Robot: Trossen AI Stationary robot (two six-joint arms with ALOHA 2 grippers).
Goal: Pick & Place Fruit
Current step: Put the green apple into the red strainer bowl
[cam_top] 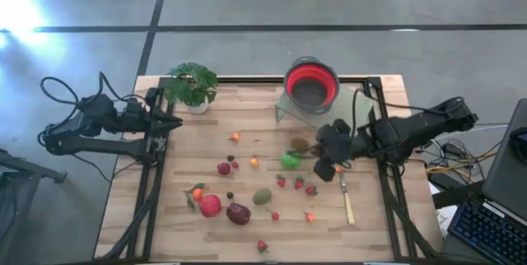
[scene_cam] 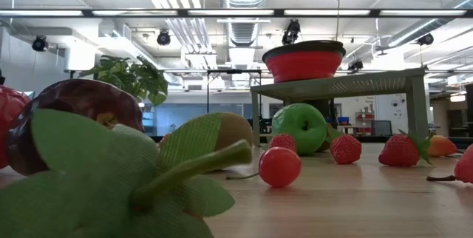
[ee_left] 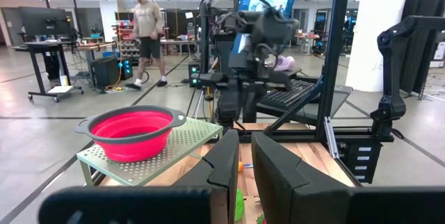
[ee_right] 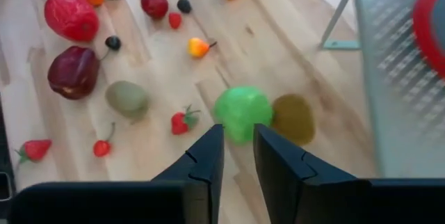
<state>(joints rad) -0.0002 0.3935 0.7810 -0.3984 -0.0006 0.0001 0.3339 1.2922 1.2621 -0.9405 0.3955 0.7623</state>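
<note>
Your right gripper (ee_right: 238, 156) hangs well above the green apple (ee_right: 241, 115), fingers nearly together, gripping nothing; the left gripper (ee_left: 245, 175) is closed, empty.

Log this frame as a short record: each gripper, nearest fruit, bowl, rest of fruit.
left gripper: shut, parked at table's left edge near plant
right gripper: above green apple, empty, fingers narrowly apart
beside apple: kiwi, touching or nearly
bowl: red, on a metal rack, contents not visible
other fruit: scattered on table
</note>
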